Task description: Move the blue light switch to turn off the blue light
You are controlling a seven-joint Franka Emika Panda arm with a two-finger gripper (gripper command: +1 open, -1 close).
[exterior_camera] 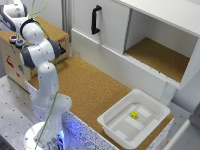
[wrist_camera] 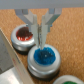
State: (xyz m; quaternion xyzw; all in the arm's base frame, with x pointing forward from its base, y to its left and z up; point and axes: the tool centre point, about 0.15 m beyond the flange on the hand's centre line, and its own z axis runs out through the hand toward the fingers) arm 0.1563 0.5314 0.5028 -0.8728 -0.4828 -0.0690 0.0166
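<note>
From the wrist view, the gripper [wrist_camera: 41,31] hangs right over the blue light [wrist_camera: 43,56], its two pale fingers [wrist_camera: 33,27] drawn close together with only a thin gap, nothing pinched; their tips sit just above the blue dome. The red light [wrist_camera: 23,36] sits just beside it. In the exterior view both caps show at the upper left, on the wooden box [exterior_camera: 15,57], behind the arm [exterior_camera: 42,60].

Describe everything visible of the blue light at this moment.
In the wrist view, the blue light is a round blue dome in a grey metallic ring, seated on the cork-like surface beside the red light. The gripper stands directly over it, fingertips at the dome; contact and glow are unclear.
</note>
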